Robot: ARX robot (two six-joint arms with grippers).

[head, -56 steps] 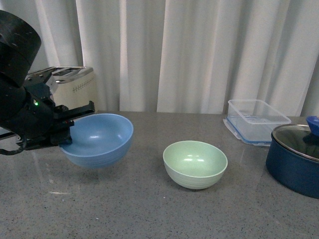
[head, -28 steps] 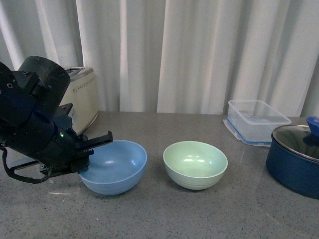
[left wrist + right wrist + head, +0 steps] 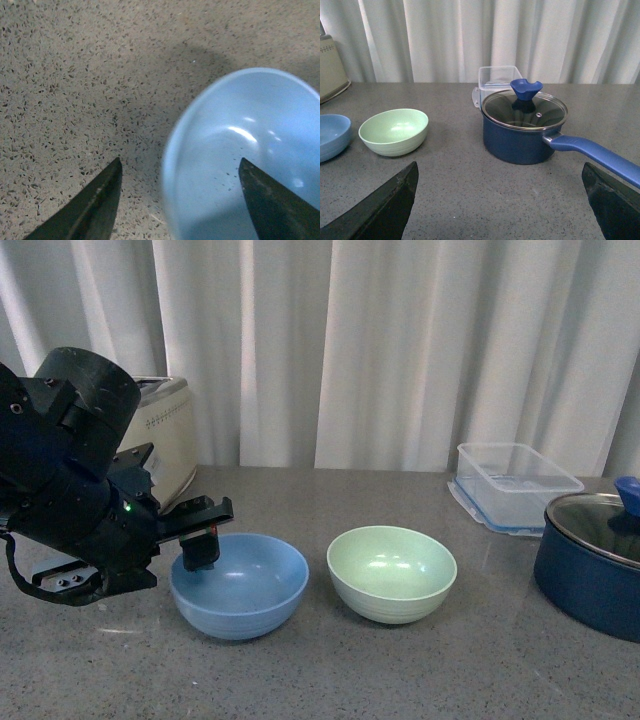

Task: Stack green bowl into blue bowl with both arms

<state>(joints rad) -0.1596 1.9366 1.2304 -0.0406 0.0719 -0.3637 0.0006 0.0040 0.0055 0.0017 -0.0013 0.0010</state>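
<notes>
blue bowl [image 3: 245, 590] sits flat on desk [image 3: 480, 660], lower left-centre of front view; green bowl [image 3: 392, 575] just right of it, not touching, likely parked close to keep the stacking move short. left fingers [image 3: 203, 548] spread astride the blue rim, no pinch. right fingers [image 3: 385, 215] spread, empty.
</notes>
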